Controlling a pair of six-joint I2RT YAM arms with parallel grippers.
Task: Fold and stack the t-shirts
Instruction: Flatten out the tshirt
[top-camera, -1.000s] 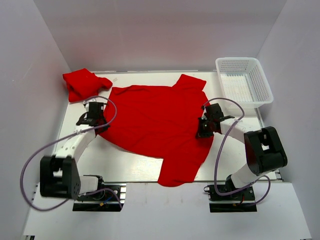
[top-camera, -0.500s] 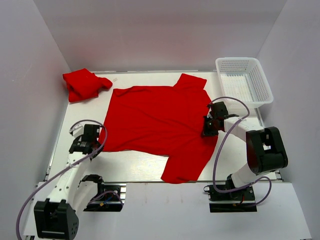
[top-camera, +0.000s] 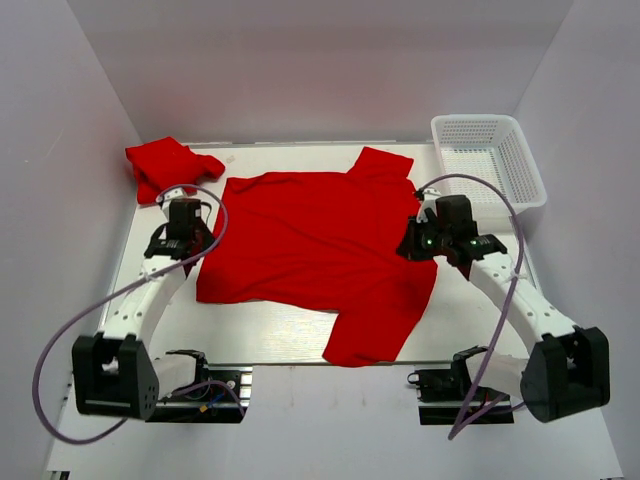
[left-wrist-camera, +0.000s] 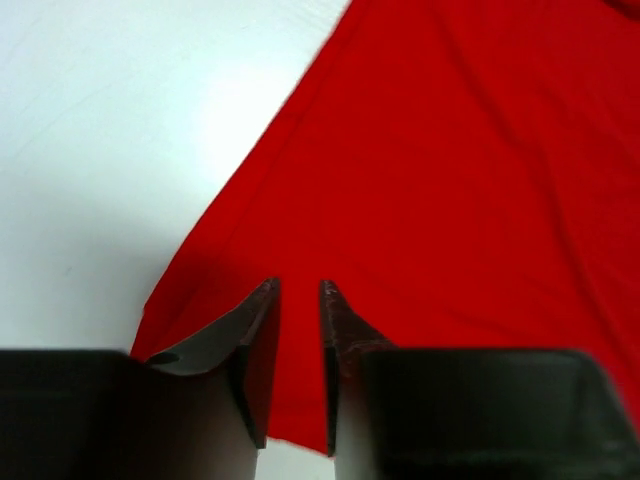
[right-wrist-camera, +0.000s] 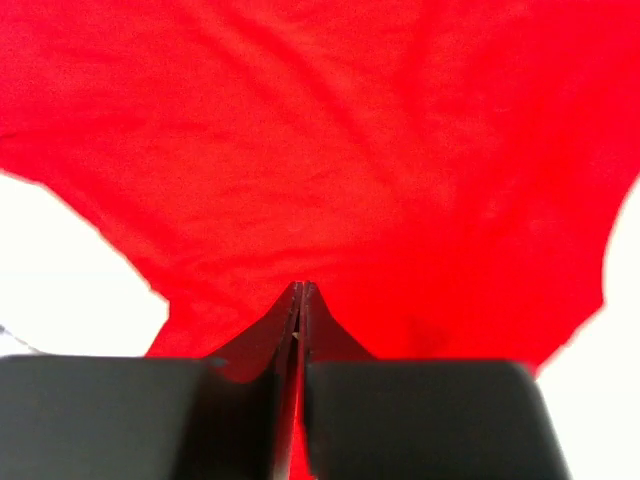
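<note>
From above, the spread t-shirt (top-camera: 315, 245) lies flat and open across the middle of the white table (top-camera: 250, 322), one sleeve reaching toward the back and the other hanging near the front edge. The bunched t-shirt (top-camera: 165, 168) sits in a rumpled heap in the back left corner, apart from the flat one. The white mesh basket (top-camera: 490, 160) stands in the back right corner. The left gripper (top-camera: 188, 238) is at the left border of the spread t-shirt, and the right gripper (top-camera: 415, 245) is at its right border, just ahead of the near sleeve. From up here, neither pair of fingers is clear enough to judge.

Over to the left wrist camera. The two dark fingers (left-wrist-camera: 255, 340) stand a narrow slit apart, with red cloth showing through the gap. They are poised over the shirt's corner, and its hem runs just beneath them. Bare white table fills the left of this view, red cloth the right. Nothing looks bunched between the fingers.

Now the right wrist camera. Here the fingers (right-wrist-camera: 262, 345) are pressed tight together, with only a hairline seam between them. Red cloth covers nearly the whole view, with white table peeking in at the lower left and far right. The tips meet well above the fabric, and they do not pinch any of it.
</note>
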